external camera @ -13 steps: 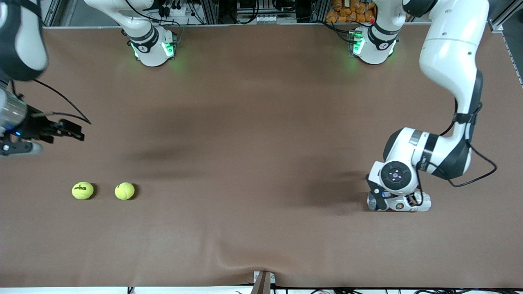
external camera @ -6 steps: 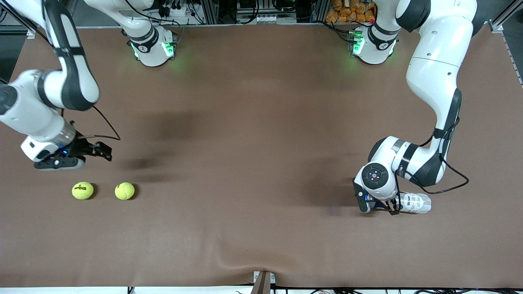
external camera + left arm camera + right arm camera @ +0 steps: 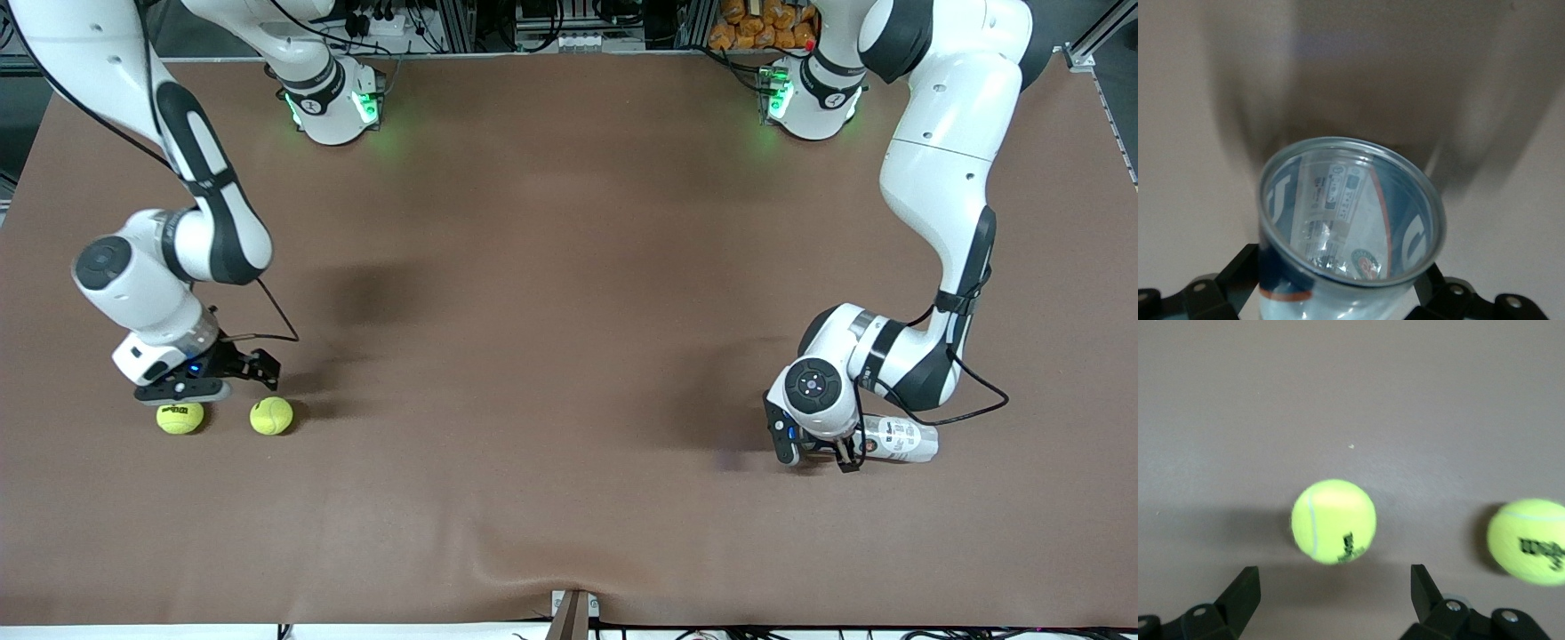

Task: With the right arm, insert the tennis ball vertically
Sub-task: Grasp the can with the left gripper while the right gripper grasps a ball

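Two yellow-green tennis balls lie on the brown table near the right arm's end, one [image 3: 271, 415] beside the other [image 3: 180, 418]. My right gripper [image 3: 260, 368] hangs low just over them, open and empty. In the right wrist view one ball [image 3: 1333, 520] lies ahead between the open fingers [image 3: 1241, 593] and the second ball [image 3: 1531, 541] lies off to the side. My left gripper [image 3: 840, 455] is open at a clear tennis ball can [image 3: 900, 440] lying on its side near the left arm's end. The left wrist view looks into the can's open, empty mouth [image 3: 1351, 210].
The brown table cloth [image 3: 551, 356] has a raised wrinkle at its near edge [image 3: 533, 569]. Both arm bases stand at the table's back edge, the right one [image 3: 331, 98] and the left one [image 3: 811, 93].
My right arm has swung in from the table's end and come down over the two balls. My left gripper has slid a little along the can, which stayed in place.
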Available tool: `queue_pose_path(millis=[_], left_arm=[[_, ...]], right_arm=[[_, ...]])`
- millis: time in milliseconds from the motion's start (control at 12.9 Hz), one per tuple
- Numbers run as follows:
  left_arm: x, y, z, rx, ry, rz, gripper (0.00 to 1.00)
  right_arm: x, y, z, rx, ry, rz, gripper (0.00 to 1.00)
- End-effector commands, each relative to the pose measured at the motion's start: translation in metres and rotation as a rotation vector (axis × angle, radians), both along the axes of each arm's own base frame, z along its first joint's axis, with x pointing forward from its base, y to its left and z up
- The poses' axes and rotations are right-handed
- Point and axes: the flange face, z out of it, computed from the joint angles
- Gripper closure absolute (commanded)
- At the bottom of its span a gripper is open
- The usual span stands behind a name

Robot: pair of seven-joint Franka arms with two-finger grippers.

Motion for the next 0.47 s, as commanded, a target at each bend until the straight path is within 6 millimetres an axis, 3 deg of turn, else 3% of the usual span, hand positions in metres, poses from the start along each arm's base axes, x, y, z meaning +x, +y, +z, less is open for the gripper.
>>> queue_pose_path(millis=[0,78,388], left_arm=[[0.005,0.002,-0.001,0.004,-0.008,-0.021,0.00],[0.006,0.003,-0.001,0.004,-0.008,-0.021,0.00],[0.007,0.003,0.002,0.003,-0.001,-0.040,0.49]], right_arm=[[0.019,0.005,-0.018,0.002,-0.054,0.008,0.00],[0.024,0.007,-0.024,0.001,-0.064,0.011,0.00],[0.027,0.010,-0.050,-0.004,-0.074,0.013,0.00]])
